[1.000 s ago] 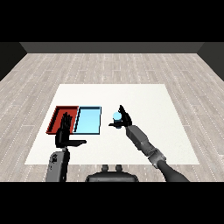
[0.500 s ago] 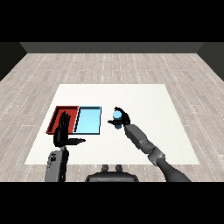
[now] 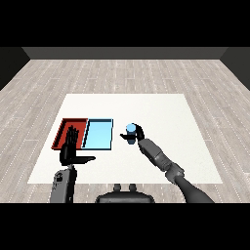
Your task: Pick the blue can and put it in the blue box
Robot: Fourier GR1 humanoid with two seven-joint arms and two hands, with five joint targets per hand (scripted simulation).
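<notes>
The right hand (image 3: 137, 133) curls round the small light-blue cylindrical can (image 3: 130, 130), which is just right of the shallow light blue tray (image 3: 98, 134), outside it. That tray lies side by side with the shallow red tray (image 3: 65, 129) near the white table's (image 3: 161, 112) left edge. The left hand (image 3: 71, 146) is raised with fingers straight and thumb stretched sideways, holding nothing, over the red tray's near edge.
</notes>
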